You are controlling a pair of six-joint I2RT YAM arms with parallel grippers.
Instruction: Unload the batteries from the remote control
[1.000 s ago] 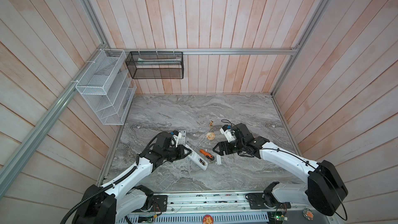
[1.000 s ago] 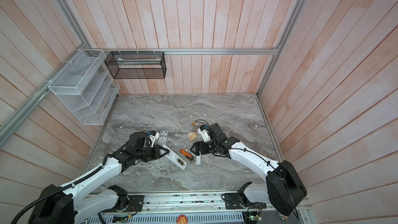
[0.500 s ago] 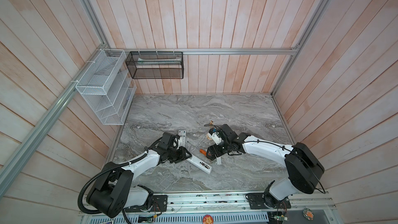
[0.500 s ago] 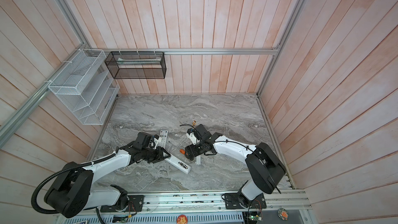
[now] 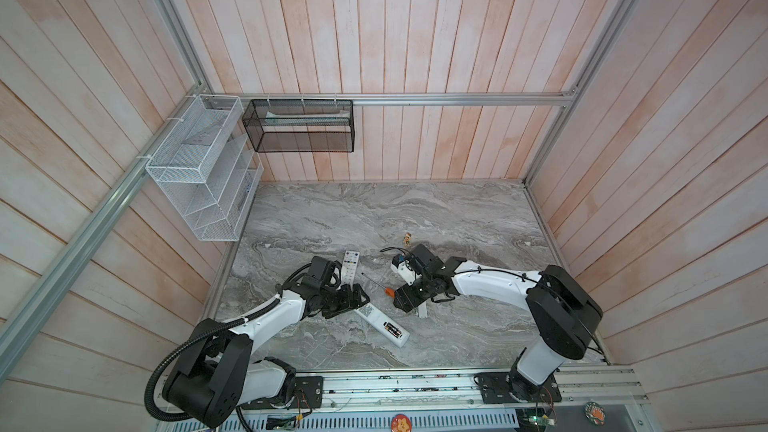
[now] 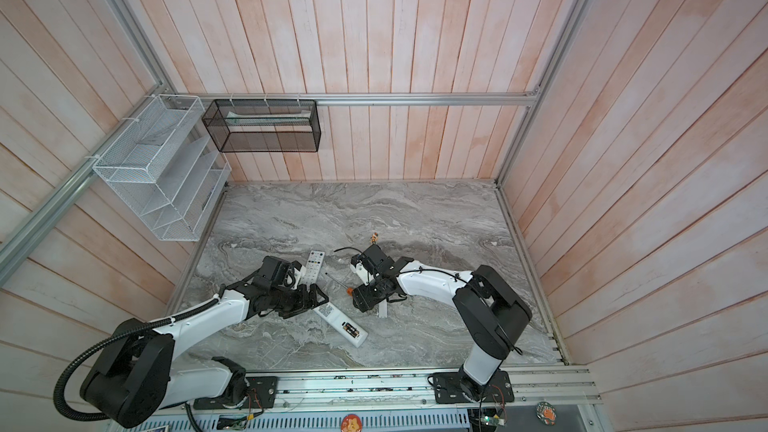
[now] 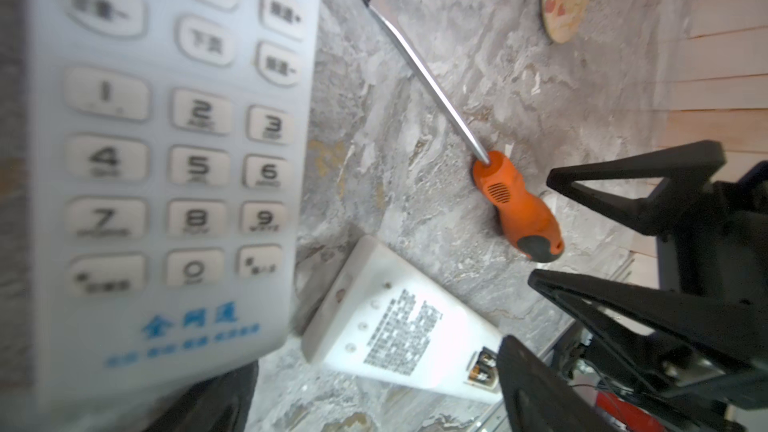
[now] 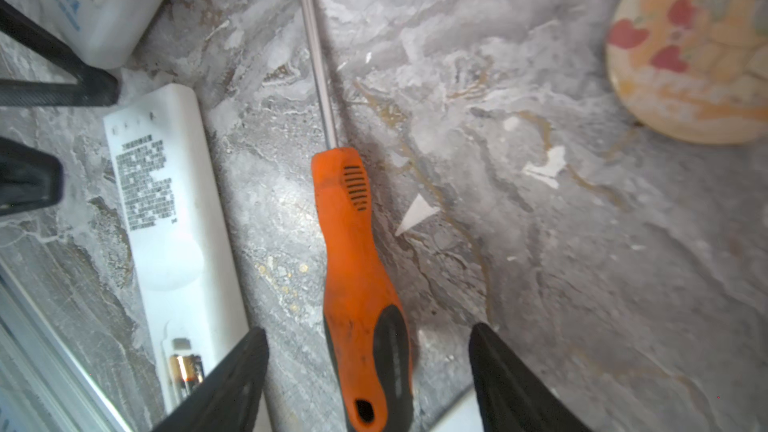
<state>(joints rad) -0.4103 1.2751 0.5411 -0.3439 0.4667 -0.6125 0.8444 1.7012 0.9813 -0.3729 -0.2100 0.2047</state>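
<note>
The batteries (image 8: 185, 371) lie in the open compartment of the face-down remote (image 5: 374, 320), with the left gripper (image 5: 349, 303) spread wide by its other end and the right gripper (image 8: 370, 367) spread astride the screwdriver (image 8: 353, 243) handle.

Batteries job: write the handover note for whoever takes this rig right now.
Left gripper: open, holding nothing, fingers at the end of the face-down remote away from its compartment.
Right gripper: open, fingers either side of the handle of the orange-handled screwdriver, not gripping it.
Batteries: seated in that remote's open compartment.
Done: the cover plate is off, lying by the right gripper.
Left: grasp the screwdriver, then probably pry the batteries out. A second remote lies buttons-up nearby; its back is hidden.
</note>
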